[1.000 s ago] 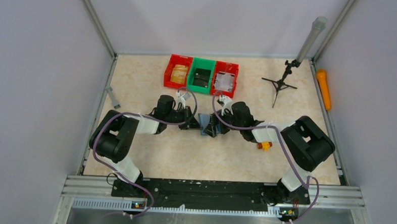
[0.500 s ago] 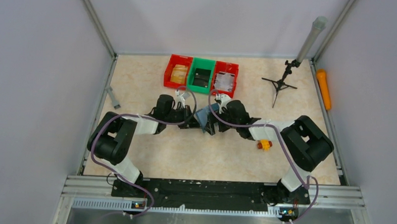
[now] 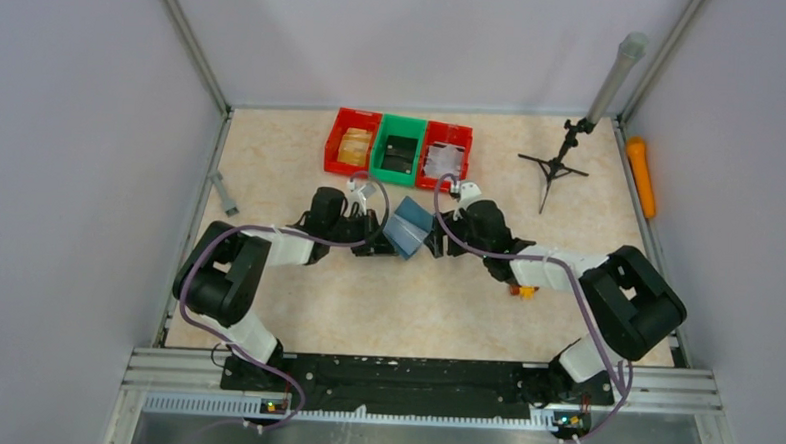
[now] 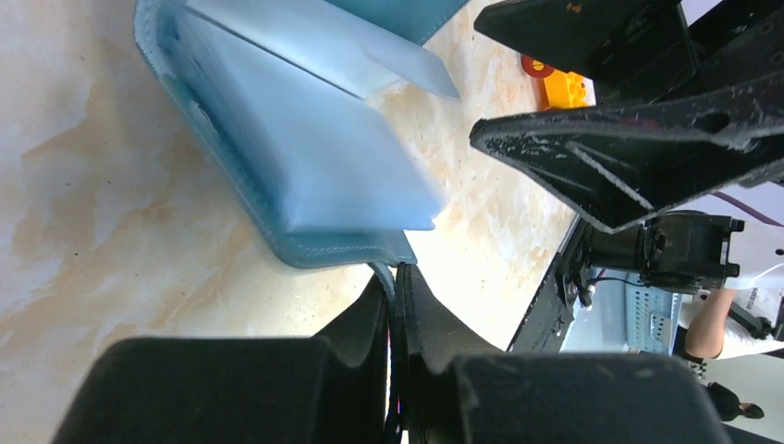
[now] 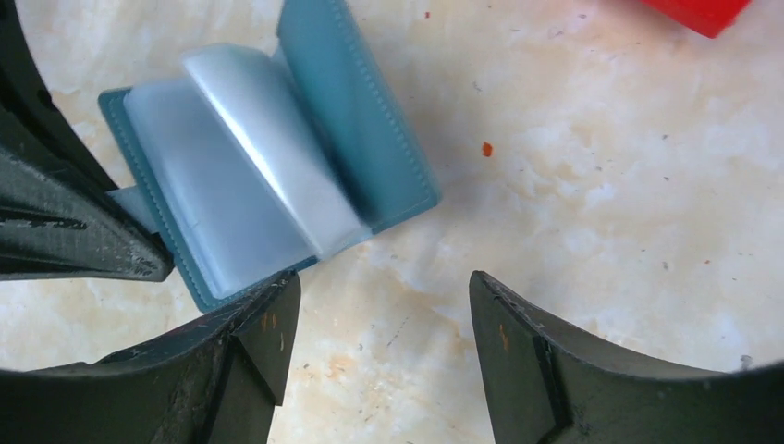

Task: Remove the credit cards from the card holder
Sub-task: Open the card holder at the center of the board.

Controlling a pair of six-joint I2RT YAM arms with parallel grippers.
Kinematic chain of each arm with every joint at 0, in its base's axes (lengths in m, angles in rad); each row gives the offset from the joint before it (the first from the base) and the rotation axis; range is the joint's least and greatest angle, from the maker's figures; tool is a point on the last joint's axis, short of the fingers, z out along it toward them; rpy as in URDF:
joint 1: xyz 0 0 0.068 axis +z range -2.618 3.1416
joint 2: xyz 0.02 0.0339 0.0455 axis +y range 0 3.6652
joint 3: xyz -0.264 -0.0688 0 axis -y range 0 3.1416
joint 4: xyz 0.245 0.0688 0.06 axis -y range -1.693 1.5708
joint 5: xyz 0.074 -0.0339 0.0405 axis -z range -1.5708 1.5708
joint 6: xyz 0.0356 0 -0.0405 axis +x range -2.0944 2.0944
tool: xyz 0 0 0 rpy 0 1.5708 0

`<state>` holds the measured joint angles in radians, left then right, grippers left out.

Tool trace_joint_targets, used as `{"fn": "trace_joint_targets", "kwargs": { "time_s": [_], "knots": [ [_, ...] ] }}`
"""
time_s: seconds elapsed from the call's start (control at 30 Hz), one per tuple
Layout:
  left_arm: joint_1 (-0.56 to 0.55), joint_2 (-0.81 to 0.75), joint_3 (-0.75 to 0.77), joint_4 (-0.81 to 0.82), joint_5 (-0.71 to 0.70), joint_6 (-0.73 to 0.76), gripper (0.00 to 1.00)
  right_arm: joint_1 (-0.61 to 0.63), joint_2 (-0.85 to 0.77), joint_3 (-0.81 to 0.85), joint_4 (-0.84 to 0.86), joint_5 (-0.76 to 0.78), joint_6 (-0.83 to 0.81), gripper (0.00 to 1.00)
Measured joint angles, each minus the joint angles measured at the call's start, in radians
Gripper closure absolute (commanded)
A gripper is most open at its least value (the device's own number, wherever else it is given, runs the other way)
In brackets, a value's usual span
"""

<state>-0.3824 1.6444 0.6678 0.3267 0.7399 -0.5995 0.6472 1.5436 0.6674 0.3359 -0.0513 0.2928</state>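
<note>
Near the middle of the bench, the left fingers (image 4: pixel 393 277) are pressed together on the near rim of the card holder (image 5: pixel 268 157), pinching its thin edge. The teal card holder lies opened on the bench (image 3: pixel 271 177) midway between the 2 arms, just in front of the 3 bins (image 3: pixel 378 153). Its opened length slants from the left fingers away toward the right-hand red bin, so the fold line runs crosswise to that. The held half lies flat with pale sleeves fanning up from it. The free teal cover stands tilted off the bench at the far end. Further right, the right fingers (image 5: pixel 381 282) stand apart with nothing between them. 1 tip is just beside the card holder's corner, and whether it touches I cannot tell. Beside that arm a yellow toy block (image 3: pixel 523 288) sits on the bench, and a small tripod (image 3: pixel 554 169) stands well apart toward the far right.
</note>
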Motion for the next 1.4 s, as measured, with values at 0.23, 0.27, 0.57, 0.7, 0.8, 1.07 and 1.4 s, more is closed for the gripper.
{"fn": "trace_joint_targets", "kwargs": {
  "time_s": [0.23,0.27,0.57,0.7,0.8,1.07,1.4],
  "knots": [
    [-0.006,0.0,0.007,-0.007,0.013,0.0,0.94,-0.024,0.0,0.0,0.0,0.0,0.011,0.17],
    [-0.008,0.0,0.008,-0.007,0.016,0.0,0.94,-0.024,0.0,0.0,0.001,-0.004,0.011,0.12],
    [-0.033,0.0,0.032,-0.036,0.034,0.019,0.95,-0.024,-0.028,-0.045,0.081,-0.156,-0.04,0.01],
    [-0.051,0.0,0.053,-0.077,0.026,0.045,0.95,-0.024,-0.028,-0.046,0.093,-0.2,-0.056,0.01],
    [-0.061,0.0,0.067,-0.107,0.017,0.063,0.95,-0.018,-0.028,-0.045,0.087,-0.203,-0.074,0.01],
    [-0.071,0.0,0.073,-0.144,-0.01,0.087,0.95,0.034,-0.018,-0.008,0.007,-0.1,-0.138,0.07],
    [-0.077,0.0,0.073,-0.156,-0.023,0.1,0.95,0.059,-0.01,0.01,-0.043,0.009,-0.179,0.04]
  ]
}}
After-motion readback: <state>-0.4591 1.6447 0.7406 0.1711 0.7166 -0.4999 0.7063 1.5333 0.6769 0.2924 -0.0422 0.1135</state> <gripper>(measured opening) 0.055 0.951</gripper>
